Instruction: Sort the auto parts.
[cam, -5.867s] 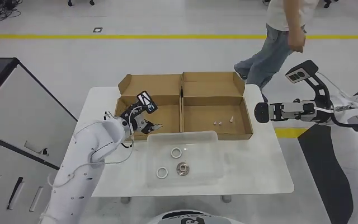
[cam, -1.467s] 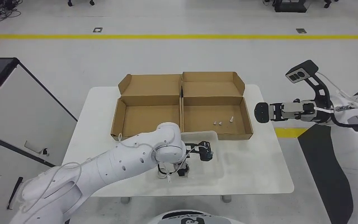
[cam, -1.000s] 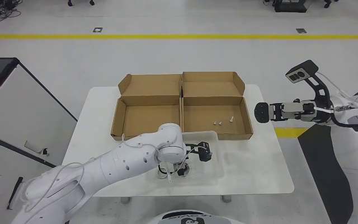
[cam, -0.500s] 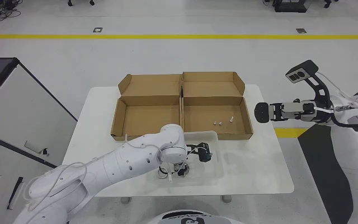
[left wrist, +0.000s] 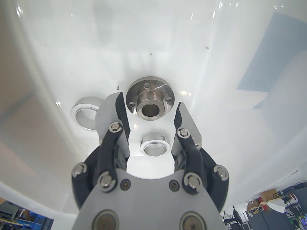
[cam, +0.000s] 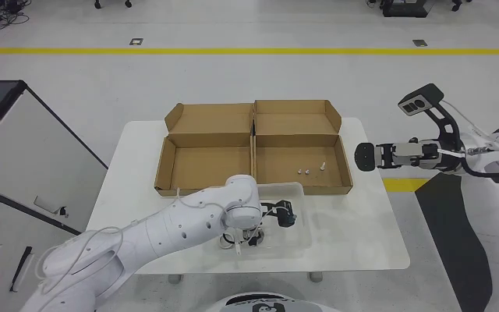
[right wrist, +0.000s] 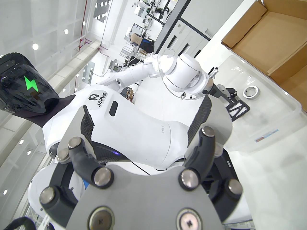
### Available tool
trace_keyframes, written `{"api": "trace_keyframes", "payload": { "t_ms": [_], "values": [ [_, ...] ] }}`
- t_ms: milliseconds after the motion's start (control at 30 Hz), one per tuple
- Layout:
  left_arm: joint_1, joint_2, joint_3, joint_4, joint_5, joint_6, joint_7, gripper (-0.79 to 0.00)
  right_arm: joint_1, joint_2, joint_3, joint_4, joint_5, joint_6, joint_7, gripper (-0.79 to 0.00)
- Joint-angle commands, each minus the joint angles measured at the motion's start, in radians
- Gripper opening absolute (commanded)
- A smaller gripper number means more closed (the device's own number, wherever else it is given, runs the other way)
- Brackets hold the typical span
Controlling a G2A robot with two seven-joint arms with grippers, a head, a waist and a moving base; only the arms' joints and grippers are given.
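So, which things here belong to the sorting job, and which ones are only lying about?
Job: left gripper, open, one finger on either side of the metal hub; ring; second ring; clear tray; cardboard box; second cardboard box with small white parts.
Lying about: grey panel beside the table; yellow floor line.

The white left arm folds inward; its black-fingered left end effector points downward, jaws apart. The white right arm is held level; its black-fingered right end effector is spread wide.
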Motion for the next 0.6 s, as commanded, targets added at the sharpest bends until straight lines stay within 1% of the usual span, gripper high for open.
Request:
{"api": "trace_keyframes", "payload": {
  "t_ms": [0,300,400,567],
  "values": [
    [0.001,-0.001,0.0,0.001,0.001,0.0,0.0,-0.336,0.0,0.0,0.0,0.0,0.0,0.0,0.0,0.0],
    [0.005,-0.006,-0.001,0.01,0.005,-0.005,0.006,-0.336,0.0,0.0,0.0,0.0,0.0,0.0,0.0,0.0],
    [0.006,-0.008,-0.002,0.013,0.009,-0.004,0.009,-0.388,0.0,0.0,0.0,0.0,0.0,0.0,0.0,0.0],
    [0.006,-0.009,-0.006,0.016,0.011,-0.004,0.009,-0.406,0.0,0.0,0.0,0.0,0.0,0.0,0.0,0.0]
  ]
}}
